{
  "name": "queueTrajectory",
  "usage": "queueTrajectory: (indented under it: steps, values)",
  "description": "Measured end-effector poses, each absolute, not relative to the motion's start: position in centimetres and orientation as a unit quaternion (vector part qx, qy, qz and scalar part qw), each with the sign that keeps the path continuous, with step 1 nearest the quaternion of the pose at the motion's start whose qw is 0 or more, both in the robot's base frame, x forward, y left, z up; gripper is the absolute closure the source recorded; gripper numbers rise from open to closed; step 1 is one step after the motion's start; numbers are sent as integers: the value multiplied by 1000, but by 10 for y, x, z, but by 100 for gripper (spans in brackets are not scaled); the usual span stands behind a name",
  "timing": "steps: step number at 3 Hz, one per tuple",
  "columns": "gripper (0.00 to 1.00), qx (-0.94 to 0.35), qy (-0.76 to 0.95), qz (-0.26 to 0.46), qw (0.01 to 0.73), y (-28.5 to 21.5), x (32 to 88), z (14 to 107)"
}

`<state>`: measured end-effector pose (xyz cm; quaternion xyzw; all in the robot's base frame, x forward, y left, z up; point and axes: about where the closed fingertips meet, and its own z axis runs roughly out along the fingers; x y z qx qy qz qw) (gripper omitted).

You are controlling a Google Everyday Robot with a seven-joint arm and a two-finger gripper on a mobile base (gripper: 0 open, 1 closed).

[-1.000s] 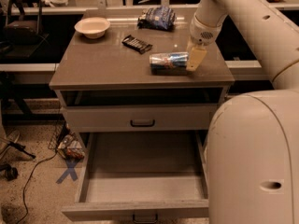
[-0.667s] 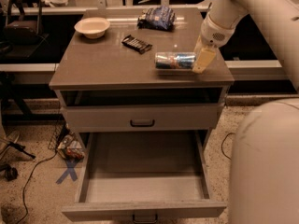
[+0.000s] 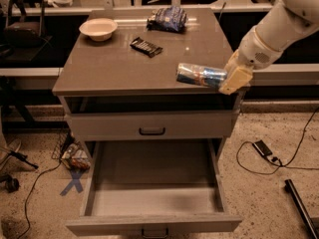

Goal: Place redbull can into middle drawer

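Note:
The redbull can [image 3: 199, 75] lies sideways, blue and silver, at the front right of the cabinet top [image 3: 124, 66], just above its front edge. My gripper [image 3: 227, 78] comes in from the right and is shut on the can's right end, with its tan fingers [image 3: 235, 76] around it. The middle drawer [image 3: 154, 183] is pulled out wide below, its grey floor bare, with a dark handle on its front at the bottom of the view. The can is above and to the right of the drawer's opening.
A closed drawer with a dark handle [image 3: 152, 131] sits between the top and the open drawer. A cream bowl [image 3: 98, 29], a flat black packet [image 3: 146, 46] and a dark blue snack bag [image 3: 167, 19] lie on the top. Cables [image 3: 264, 151] and a blue tape cross [image 3: 73, 182] are on the floor.
The gripper has moved the can right and toward the front edge of the top. The arm has swung out to the right, uncovering the drawer's right side.

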<state>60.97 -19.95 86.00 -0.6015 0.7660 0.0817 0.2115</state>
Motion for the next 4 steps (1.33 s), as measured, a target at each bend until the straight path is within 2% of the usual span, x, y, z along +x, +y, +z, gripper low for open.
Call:
queueTrajectory:
  steps: [2, 3, 4]
  values:
    - [100, -580, 768, 139, 234, -186, 543, 821]
    - [100, -580, 768, 139, 234, -186, 543, 821]
    - [100, -556, 781, 188, 215, -188, 529, 762]
